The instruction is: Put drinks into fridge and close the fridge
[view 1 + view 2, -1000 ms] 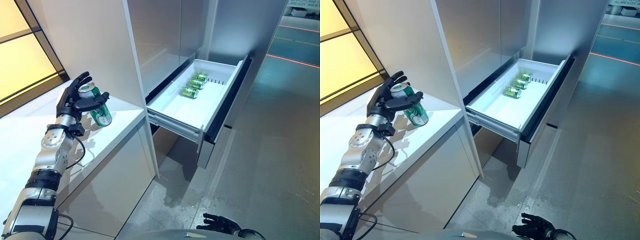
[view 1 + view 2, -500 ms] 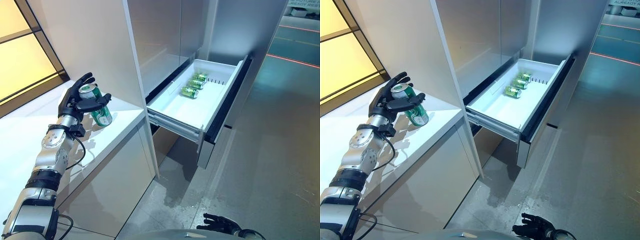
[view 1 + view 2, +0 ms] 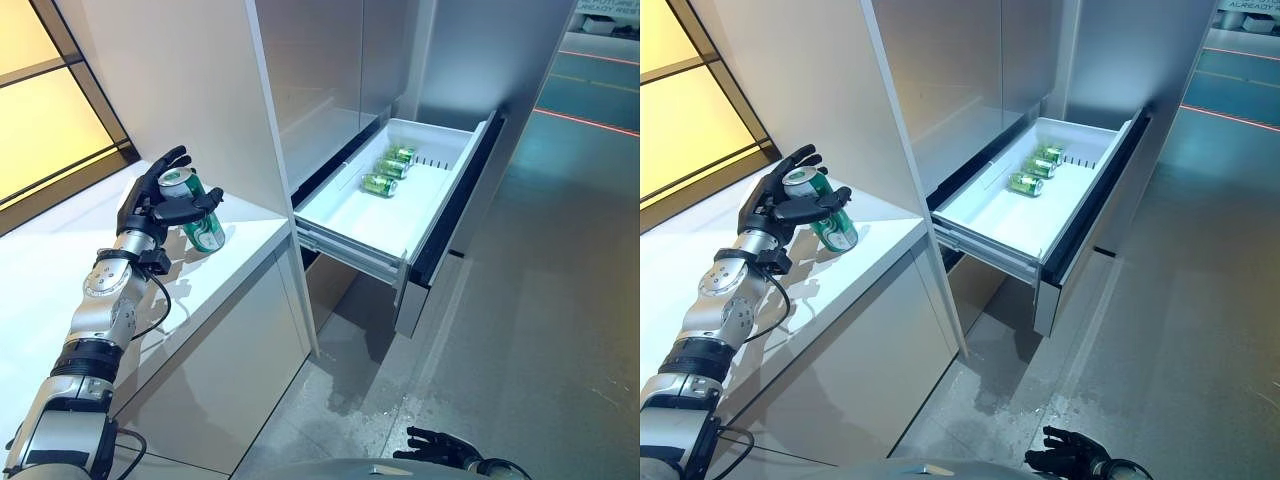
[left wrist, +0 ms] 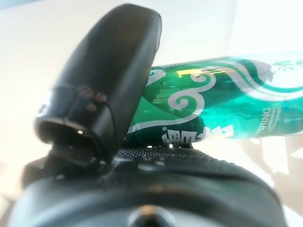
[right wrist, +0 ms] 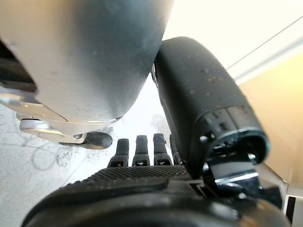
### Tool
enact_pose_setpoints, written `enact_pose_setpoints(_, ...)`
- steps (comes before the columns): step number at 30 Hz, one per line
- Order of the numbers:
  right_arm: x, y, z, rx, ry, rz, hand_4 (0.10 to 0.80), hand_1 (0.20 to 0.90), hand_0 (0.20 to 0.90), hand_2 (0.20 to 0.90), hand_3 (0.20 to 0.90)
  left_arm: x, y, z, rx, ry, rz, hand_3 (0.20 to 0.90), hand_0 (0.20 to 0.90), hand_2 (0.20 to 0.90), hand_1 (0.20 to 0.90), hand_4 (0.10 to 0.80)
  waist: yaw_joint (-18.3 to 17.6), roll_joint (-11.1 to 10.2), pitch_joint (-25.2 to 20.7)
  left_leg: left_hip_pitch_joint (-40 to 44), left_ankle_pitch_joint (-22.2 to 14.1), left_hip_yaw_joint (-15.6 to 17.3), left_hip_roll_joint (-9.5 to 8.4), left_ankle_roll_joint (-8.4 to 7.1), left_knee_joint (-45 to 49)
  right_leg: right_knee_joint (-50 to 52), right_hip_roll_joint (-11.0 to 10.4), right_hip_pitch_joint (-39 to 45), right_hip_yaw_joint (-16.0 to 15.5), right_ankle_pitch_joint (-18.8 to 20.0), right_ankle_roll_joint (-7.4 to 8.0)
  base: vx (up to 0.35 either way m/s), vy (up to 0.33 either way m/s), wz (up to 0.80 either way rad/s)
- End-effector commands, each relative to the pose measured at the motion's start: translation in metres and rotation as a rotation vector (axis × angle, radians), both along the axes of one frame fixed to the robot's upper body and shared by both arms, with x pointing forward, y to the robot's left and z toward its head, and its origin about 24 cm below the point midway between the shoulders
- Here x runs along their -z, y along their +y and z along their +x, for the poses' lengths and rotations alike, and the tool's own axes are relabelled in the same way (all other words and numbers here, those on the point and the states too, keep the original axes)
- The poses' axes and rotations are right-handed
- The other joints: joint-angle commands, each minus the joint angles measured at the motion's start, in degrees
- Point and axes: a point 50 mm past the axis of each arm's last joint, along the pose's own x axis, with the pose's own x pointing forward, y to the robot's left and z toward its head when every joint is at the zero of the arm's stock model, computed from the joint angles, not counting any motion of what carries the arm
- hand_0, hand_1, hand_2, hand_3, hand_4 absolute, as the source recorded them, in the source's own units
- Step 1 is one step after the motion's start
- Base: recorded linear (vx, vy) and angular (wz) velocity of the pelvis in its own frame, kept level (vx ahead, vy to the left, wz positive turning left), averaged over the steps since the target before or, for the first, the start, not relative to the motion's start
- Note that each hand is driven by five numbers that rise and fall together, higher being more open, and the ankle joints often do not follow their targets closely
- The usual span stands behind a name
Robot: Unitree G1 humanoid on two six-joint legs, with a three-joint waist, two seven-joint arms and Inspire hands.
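Note:
A green can (image 3: 200, 220) leans tilted over the white counter (image 3: 60, 270) at the left. My left hand (image 3: 150, 200) is against it: the thumb lies across its front and the fingers rise behind its top. In the left wrist view the thumb (image 4: 113, 90) presses on the can (image 4: 227, 104), which rests on the palm. The fridge's white drawer (image 3: 350, 245) stands pulled open to the right, with green cans (image 3: 390, 170) lying at its far end. My right hand (image 3: 440, 442) hangs low near the floor with relaxed fingers (image 5: 142, 151).
A tall grey panel (image 3: 170, 80) stands right behind the can, between the counter and the fridge. The drawer's dark front (image 3: 455, 210) juts out over the grey floor (image 3: 540, 320). A yellow-lit window (image 3: 40, 110) is at the far left.
My left hand has shifted slightly to the right around the can, its fingers at about the same height behind the top. The drawer and right hand have not moved.

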Motion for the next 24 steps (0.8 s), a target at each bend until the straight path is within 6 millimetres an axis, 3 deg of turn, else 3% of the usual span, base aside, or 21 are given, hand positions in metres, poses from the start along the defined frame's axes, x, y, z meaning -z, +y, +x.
enact_pose_setpoints(1, 0.0001, -0.0144, -0.0230, -0.060, 0.088, -0.025, 0.800, 0.900, 0.900, 0.900, 0.900, -0.0532, 0.0031, 0.0088, -0.001, -0.233, 0.011, 0.200, 0.300, 0.300, 0.300, 0.100, -0.37, 0.78, -1.12, 0.35, -7.45, 0.16, -2.03, 1.27, 2.38, 7.57, 0.33, -3.53, 0.09, -6.06, 3.29, 0.000, 0.000, 0.00)
enact_pose_setpoints(24, 0.0002, -0.0144, -0.0231, -0.055, 0.087, -0.024, 0.800, 0.900, 0.900, 0.900, 0.900, -0.0537, 0.0006, 0.0064, -0.003, -0.251, 0.019, 0.200, 0.300, 0.300, 0.300, 0.100, -0.19, 0.65, -1.12, 0.43, -7.44, 0.28, -1.96, 1.25, 2.36, 7.56, 0.32, -3.45, 0.07, -6.03, 3.34, 0.000, 0.000, 0.00)
